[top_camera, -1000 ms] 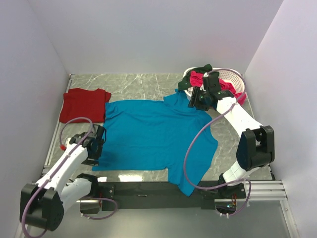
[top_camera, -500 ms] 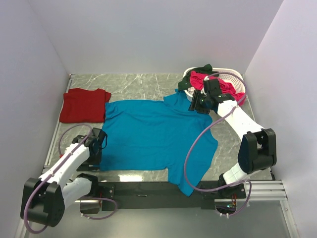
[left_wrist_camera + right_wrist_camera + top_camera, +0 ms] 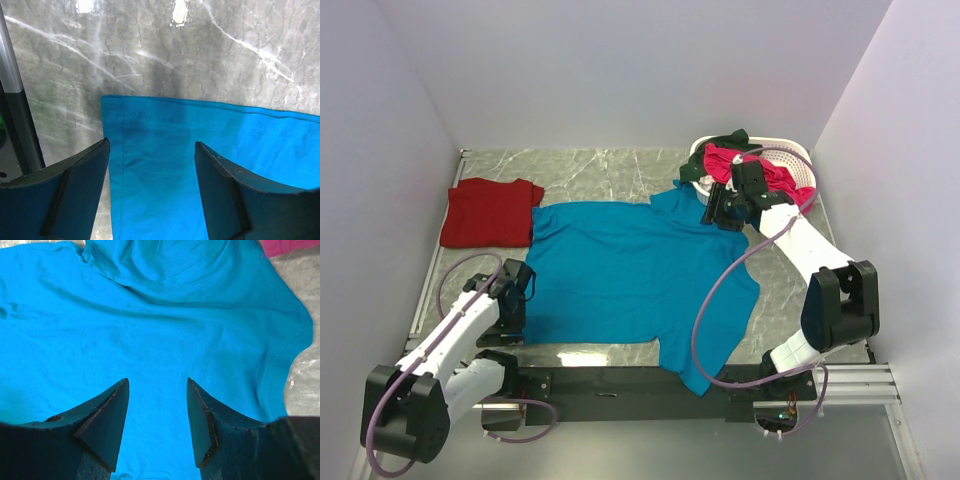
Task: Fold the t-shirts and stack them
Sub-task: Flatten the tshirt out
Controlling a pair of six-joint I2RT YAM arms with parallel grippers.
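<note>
Left gripper (image 3: 151, 147): jaws spread wide, nothing pinched. The fingers straddle the near left hem corner of the teal-blue t-shirt (image 3: 630, 275), one over bare table (image 3: 600, 170) and the other over cloth. Contact with the cloth cannot be told.
Right gripper (image 3: 157, 385): jaws spread, nothing pinched. The fingers are poised over the same shirt at its far right shoulder, beside the sleeve.
Teal-blue t-shirt: lies spread open at mid-table, collar toward the right side. Its near right corner hangs over the near edge onto the arms' mounting rail.
Dark red t-shirt (image 3: 490, 212): folded flat at the far left, just beside the teal-blue hem.
Basket (image 3: 792, 158): white, slatted, in the far right corner, just behind the right gripper.
Pink t-shirt (image 3: 765, 172): bunched in the basket, draped over its rim.
Dark green t-shirt (image 3: 722, 142): bunched on the basket's left rim, touching the pink one.
</note>
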